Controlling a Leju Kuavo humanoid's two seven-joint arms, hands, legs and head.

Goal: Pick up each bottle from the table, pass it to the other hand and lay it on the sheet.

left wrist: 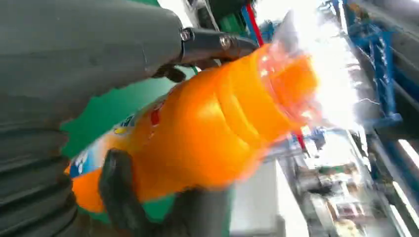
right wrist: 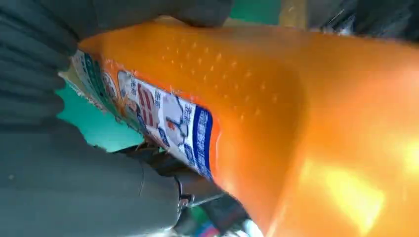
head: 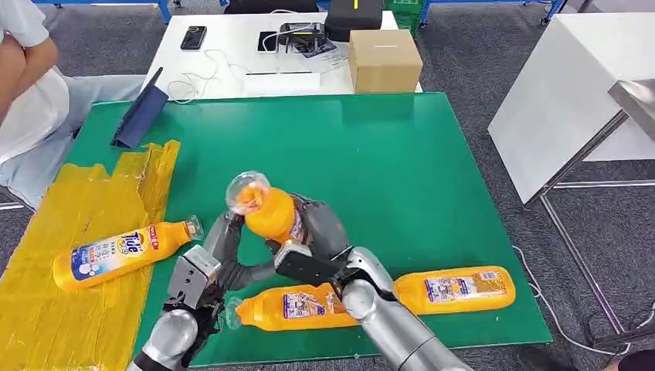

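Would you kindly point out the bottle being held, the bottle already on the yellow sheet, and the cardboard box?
held bottle (head: 269, 214), head view, orange shoulder below the cap.
bottle on the yellow sheet (head: 116, 253), head view, its label.
cardboard box (head: 384, 60), head view, front face.

Held orange plastic bottle (head: 268, 210): lower body hidden behind both hands. Left wrist view: clear cap (left wrist: 296, 79) motion-blurred, background indistinct.

The held bottle (head: 269, 210) is glossy orange plastic with a clear cap and a paper-like label; the yellow sheet (head: 46, 309) looks thin, wrinkled and shiny. The green table (head: 402, 162) is smooth and matt; the box (head: 384, 60) is plain cardboard.
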